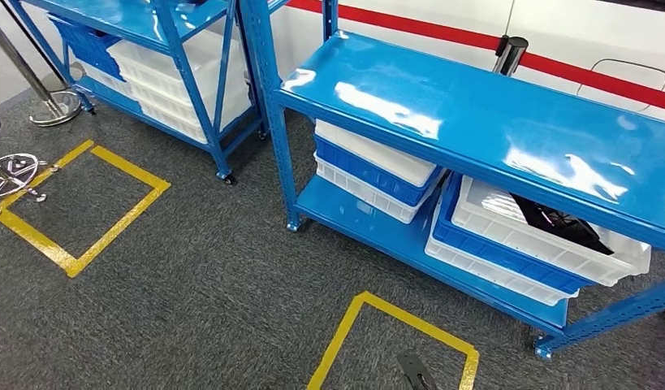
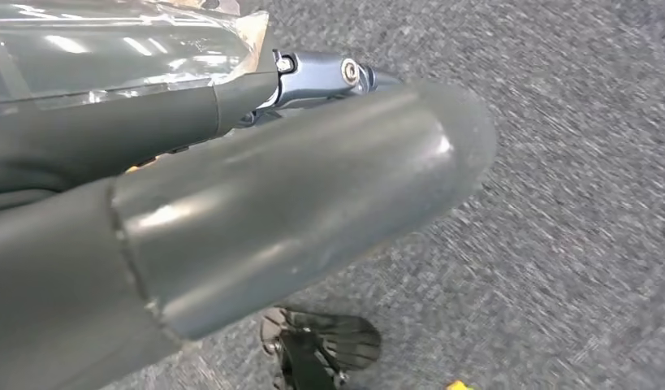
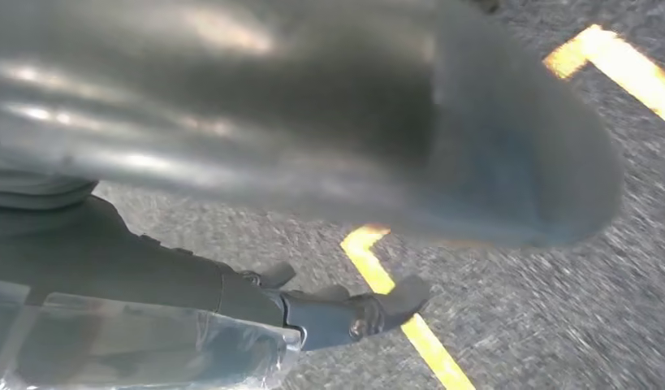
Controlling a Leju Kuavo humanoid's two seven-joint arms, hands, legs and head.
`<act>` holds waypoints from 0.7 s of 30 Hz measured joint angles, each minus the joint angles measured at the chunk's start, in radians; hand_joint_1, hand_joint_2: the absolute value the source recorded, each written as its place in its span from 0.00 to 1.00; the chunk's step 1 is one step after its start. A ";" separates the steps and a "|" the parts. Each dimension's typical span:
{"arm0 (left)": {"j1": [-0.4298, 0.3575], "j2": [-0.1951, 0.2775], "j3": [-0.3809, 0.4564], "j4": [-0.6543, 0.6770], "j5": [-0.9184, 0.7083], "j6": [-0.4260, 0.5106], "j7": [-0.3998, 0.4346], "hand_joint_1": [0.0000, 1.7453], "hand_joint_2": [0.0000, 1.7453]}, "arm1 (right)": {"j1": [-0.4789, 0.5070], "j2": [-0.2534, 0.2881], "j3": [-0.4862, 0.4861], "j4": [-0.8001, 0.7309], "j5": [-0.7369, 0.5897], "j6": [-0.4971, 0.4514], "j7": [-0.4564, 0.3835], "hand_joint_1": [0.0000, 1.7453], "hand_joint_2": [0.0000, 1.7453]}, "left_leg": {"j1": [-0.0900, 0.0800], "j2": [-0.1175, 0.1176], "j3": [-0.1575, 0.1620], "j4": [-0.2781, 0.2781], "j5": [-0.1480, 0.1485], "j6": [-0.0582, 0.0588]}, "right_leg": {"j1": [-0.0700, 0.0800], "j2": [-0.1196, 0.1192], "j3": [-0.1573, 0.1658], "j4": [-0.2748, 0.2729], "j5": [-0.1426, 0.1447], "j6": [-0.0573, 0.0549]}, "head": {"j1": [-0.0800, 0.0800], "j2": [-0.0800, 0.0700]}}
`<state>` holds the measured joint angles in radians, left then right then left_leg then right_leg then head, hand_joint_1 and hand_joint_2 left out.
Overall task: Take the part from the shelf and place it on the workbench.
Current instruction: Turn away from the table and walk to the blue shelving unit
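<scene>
Grey carpet; blue shelf (image 1: pixel 507 122) w/ white bin (image 1: pixel 548 231) holding black part (image 1: pixel 560 223).

Two shelf units stood side by side: left shelf (image 1: pixel 162 20), right shelf (image 1: pixel 491 122). Stacked crates (image 1: pixel 507 244) sat on the right shelf's lower tier, a dark part (image 1: pixel 560 223) inside.

Head view high, angled down at blue shelves (image 1: pixel 491 122); both wrist views close behind hands, floorward over shared grey carpet (image 2: pixel 572 162).
</scene>
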<state>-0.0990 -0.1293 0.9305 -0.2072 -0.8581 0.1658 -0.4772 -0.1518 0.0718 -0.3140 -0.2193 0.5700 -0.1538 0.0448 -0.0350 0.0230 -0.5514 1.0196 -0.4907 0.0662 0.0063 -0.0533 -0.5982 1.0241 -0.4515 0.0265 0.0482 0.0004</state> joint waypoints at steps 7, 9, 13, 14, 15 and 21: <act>-0.003 0.001 0.000 0.001 -0.008 0.004 0.009 0.00 0.00 | -0.003 0.001 -0.003 0.000 0.002 0.006 0.000 0.00 0.00 | 0.031 -0.017 -0.093 0.210 -0.116 -0.046 | -0.024 0.067 0.025 -0.005 -0.015 -0.038 | -0.001 0.000; -0.003 0.001 0.000 0.001 -0.008 0.008 0.011 0.00 0.00 | -0.001 0.001 -0.003 0.000 0.004 0.006 0.000 0.00 0.00 | 0.047 -0.019 -0.136 0.260 -0.110 -0.059 | -0.028 0.088 0.030 -0.005 -0.019 -0.038 | -0.001 0.000; -0.003 0.000 0.000 0.002 -0.009 0.015 0.015 0.00 0.00 | -0.002 0.001 -0.006 0.000 0.006 0.007 0.001 0.00 0.00 | 0.070 -0.076 -0.057 0.057 0.012 -0.083 | -0.041 0.134 0.042 -0.004 -0.030 -0.016 | -0.002 0.000; -0.003 0.000 0.000 0.003 -0.009 0.016 0.016 0.00 0.00 | -0.003 0.001 -0.007 0.000 0.006 0.007 0.001 0.00 0.00 | 0.071 -0.096 -0.043 0.027 0.017 -0.083 | -0.042 0.143 0.040 -0.005 -0.031 -0.007 | -0.002 0.000; -0.004 0.000 0.000 0.004 -0.010 0.017 0.017 0.00 0.00 | -0.004 0.001 -0.009 0.000 0.007 0.007 0.001 0.00 0.00 | 0.068 -0.109 -0.038 0.019 0.011 -0.078 | -0.042 0.152 0.036 -0.008 -0.030 0.003 | -0.003 0.000; -0.005 -0.002 0.000 0.004 -0.011 0.023 0.017 0.00 0.00 | -0.002 0.000 -0.015 0.000 0.011 0.008 0.002 0.00 0.00 | 0.049 -0.042 -0.014 -0.008 0.022 -0.019 | -0.036 0.080 -0.044 0.120 -0.090 0.014 | 0.006 0.000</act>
<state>-0.1039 -0.1311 0.9300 -0.2033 -0.8693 0.1883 -0.4598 -0.1538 0.0719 -0.3286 -0.2193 0.5812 -0.1455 0.0467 0.0142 -0.0187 -0.5650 1.0116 -0.4687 0.0477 -0.0302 0.0268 -0.6426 1.1445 -0.5415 0.0407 0.0540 0.0004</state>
